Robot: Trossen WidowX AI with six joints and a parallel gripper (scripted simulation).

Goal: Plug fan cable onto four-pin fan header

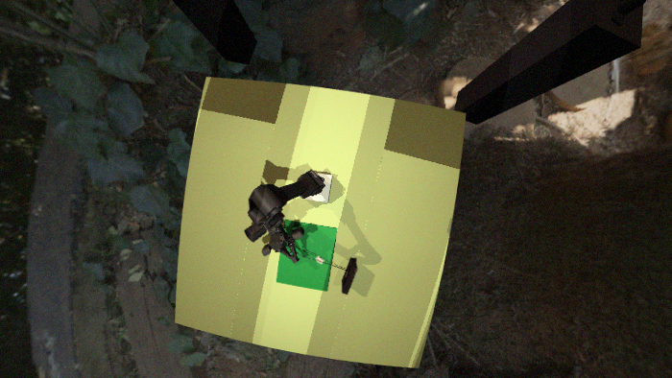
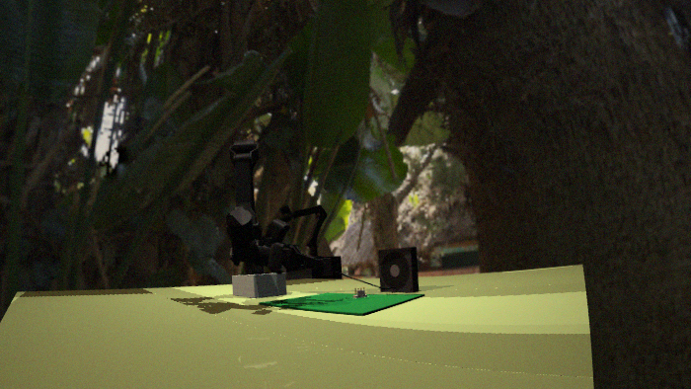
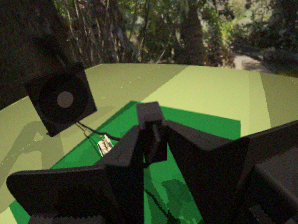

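The green board lies flat on the table. The pale four-pin header stands on it, with its pins bare. The black fan stands upright beside the board. My gripper is shut on the dark plug, which sticks out past the fingertips. It is above the board, off to one side of the header. The thin cable runs from the fan towards the plug. The plug's underside is hard to make out.
A pale block stands by the arm's base, near the board. The cable crosses above the header in the overhead view. The yellow table carries moving-looking bands of light and shadow, including the arm's shadow.
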